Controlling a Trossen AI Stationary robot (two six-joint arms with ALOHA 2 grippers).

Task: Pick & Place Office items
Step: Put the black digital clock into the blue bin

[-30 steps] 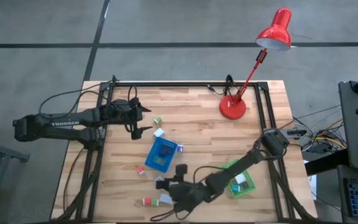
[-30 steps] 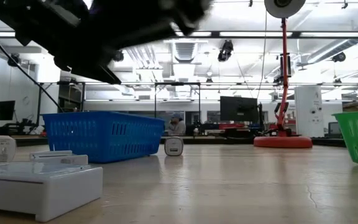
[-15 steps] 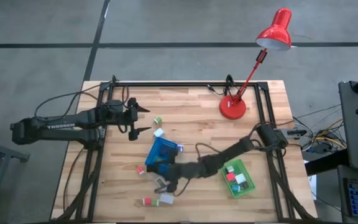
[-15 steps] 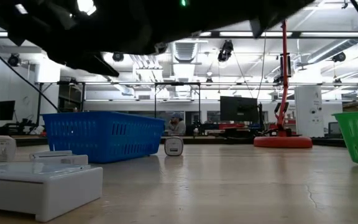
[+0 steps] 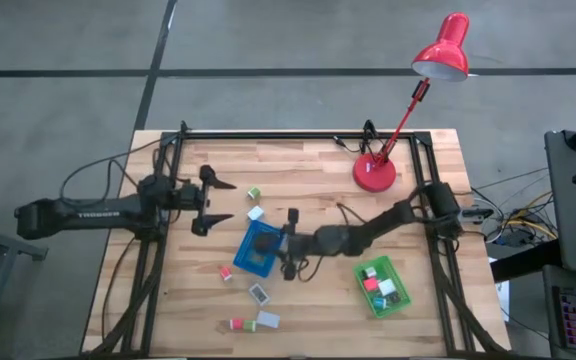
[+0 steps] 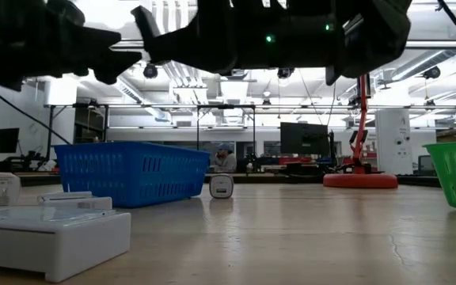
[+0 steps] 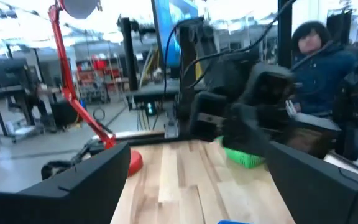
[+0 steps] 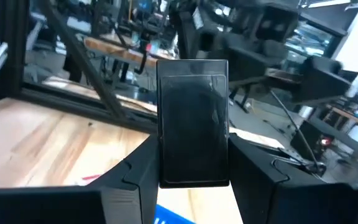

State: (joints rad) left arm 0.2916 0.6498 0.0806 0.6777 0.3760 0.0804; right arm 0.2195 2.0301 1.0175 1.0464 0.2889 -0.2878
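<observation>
A wooden table (image 5: 318, 170) stands on a grey workshop floor, with a red desk lamp (image 5: 375, 172) at its far right corner.

Near the table's middle sits a blue tray (image 5: 258, 248). A green tray (image 5: 382, 287) sits toward the near right and already holds several small blocks in red, white and green.

The right gripper (image 5: 290, 243) hangs just beside the blue tray's right edge, clenched on a black flat box (image 8: 193, 129), which stands upright between its fingers in the right wrist view.

The left gripper (image 5: 213, 201) hovers over the far left of the table with its fingers spread wide and nothing between them.

Loose office items remain on the wood:
- a green block (image 5: 253, 193) and a white block (image 5: 256, 213) on the far side of the blue tray
- a red block (image 5: 225, 272), a grey-white box (image 5: 259, 293) and a red-and-green pair beside a pale box (image 5: 267, 320) along the near side

The sorting looks partly done. One box is in the air by the blue tray, and at least six pieces are left to collect.
</observation>
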